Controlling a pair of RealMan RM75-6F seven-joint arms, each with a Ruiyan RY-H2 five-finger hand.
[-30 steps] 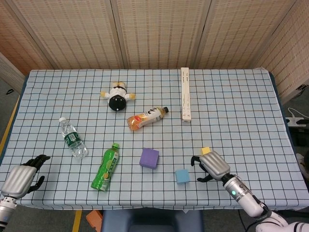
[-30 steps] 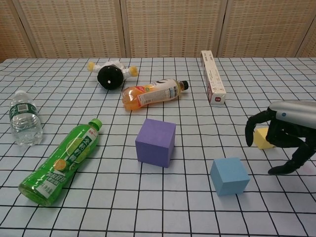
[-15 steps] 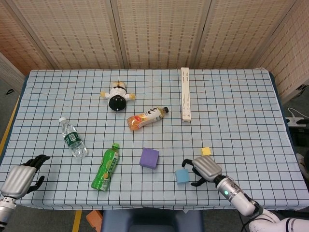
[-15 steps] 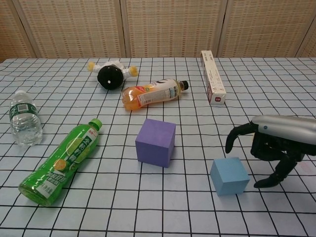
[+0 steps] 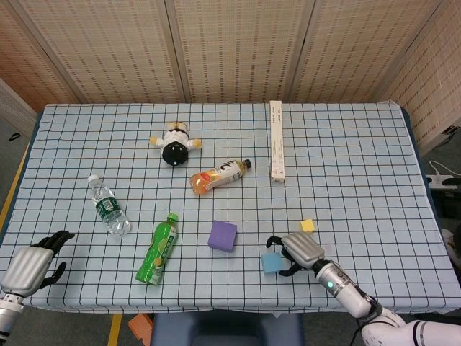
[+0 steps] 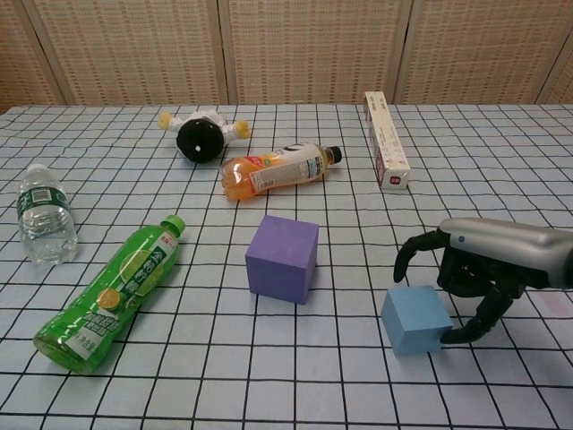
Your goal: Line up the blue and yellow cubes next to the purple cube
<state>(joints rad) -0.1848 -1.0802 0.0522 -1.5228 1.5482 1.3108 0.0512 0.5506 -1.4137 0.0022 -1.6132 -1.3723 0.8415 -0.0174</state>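
Observation:
The purple cube [image 5: 222,236] [image 6: 283,258] stands at the front middle of the checked cloth. To its right and a little nearer lies the blue cube [image 5: 271,262] [image 6: 415,320]. My right hand [image 5: 297,252] [image 6: 470,273] arches over the blue cube's right side with its fingers spread, and one fingertip [image 6: 452,336] touches the cube's right face. The small yellow cube [image 5: 307,225] sits just behind that hand; the chest view hides it. My left hand [image 5: 32,263] rests at the front left corner, holding nothing.
A green bottle [image 5: 159,249] lies left of the purple cube, a water bottle [image 5: 109,205] further left. An orange juice bottle [image 5: 218,175], a black-and-white toy [image 5: 173,143] and a long white box [image 5: 276,140] lie further back.
My right hand has moved left and nearer, from over the yellow cube to the blue cube, uncovering the yellow cube in the head view. The left hand stayed still.

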